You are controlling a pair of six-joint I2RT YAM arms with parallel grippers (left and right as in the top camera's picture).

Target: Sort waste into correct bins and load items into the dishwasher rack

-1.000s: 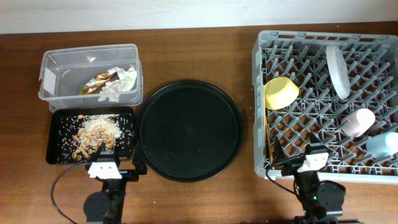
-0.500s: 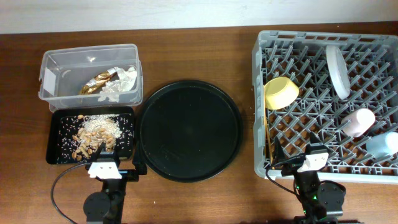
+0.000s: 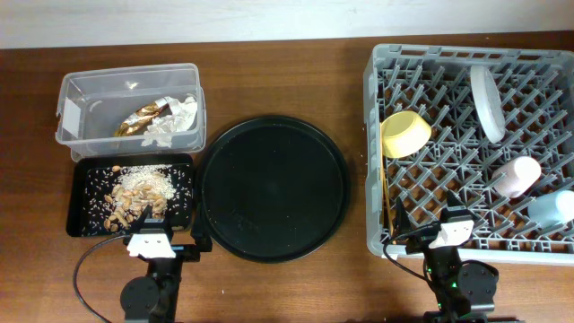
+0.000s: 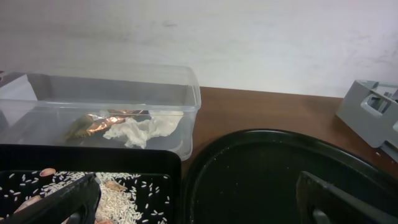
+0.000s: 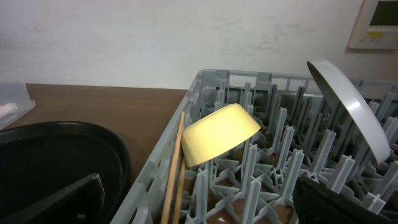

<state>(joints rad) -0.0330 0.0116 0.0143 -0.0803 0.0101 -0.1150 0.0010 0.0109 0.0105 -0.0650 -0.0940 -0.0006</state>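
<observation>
Grey dishwasher rack (image 3: 370, 179) holds the yellow bowl (image 3: 405, 133) — left and right jaws wide apart, apparently empty.

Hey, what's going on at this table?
Two robot arms are sorting waste and loading dishes, and nothing is held right now. The tissue and foil wrapper lie in the clear tub, the food scraps in the black tray. The plate, yellow bowl, pink cup, blue cup and chopsticks sit in the grey rack. The left arm and right arm sit at the table's near edge, jaws open.
</observation>
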